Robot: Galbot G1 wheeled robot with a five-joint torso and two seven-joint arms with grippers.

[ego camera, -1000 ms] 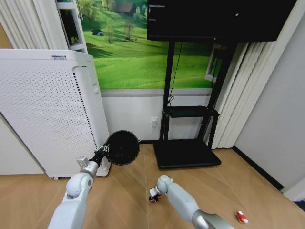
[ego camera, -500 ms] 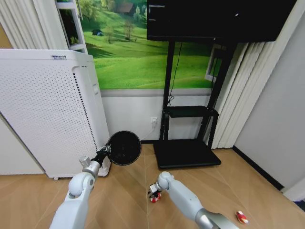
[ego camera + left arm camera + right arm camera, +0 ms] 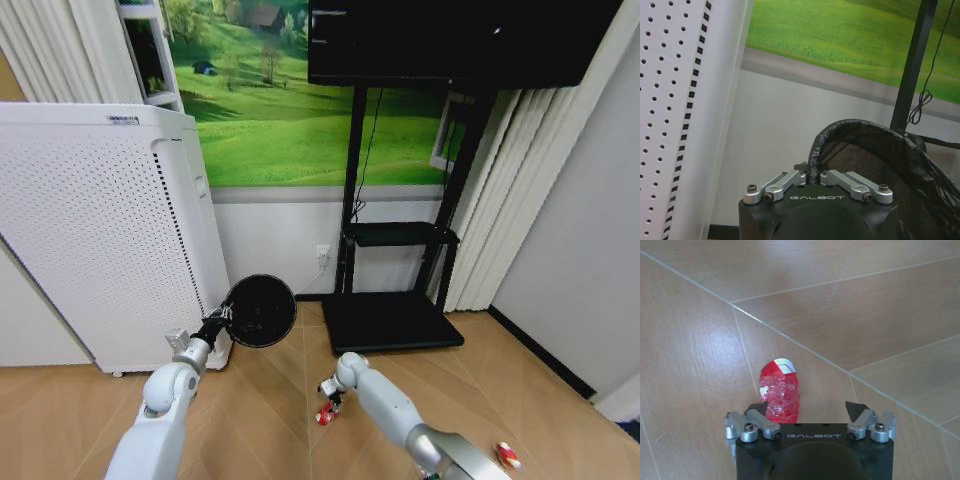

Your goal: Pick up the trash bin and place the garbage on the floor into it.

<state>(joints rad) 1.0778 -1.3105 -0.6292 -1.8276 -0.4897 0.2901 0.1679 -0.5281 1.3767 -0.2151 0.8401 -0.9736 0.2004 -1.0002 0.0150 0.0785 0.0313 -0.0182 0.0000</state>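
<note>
While the left arm holds its load off the ground, the scene reads as follows;

Left gripper (image 3: 813,176): fingers pinched together on the rim of the trash bin (image 3: 259,311); in the left wrist view the rim and its black liner sit squeezed between the two metal fingertips

Trash bin: small, black, round, lined with a crinkled black bag; held up in the air in front of the white perforated appliance (image 3: 95,230), its mouth tipped toward the head camera; it is to the left of the black TV stand (image 3: 392,320)

Right gripper (image 3: 808,411): lowered close over the floor (image 3: 270,410), fingers spread wide apart and gripping nothing; the left-hand fingertip in the right wrist view is just beside the litter, the other well clear of it

Red crumpled wrapper (image 3: 779,396): red and white, lying on the wooden parquet between the spread fingers, nearer one fingertip; whether it touches that fingertip cannot be told; in the head view it lies just below the right gripper, to the right of the bin

Second red-and-white litter item (image 3: 508,456): on the floor well apart, off to the robot's right
</note>
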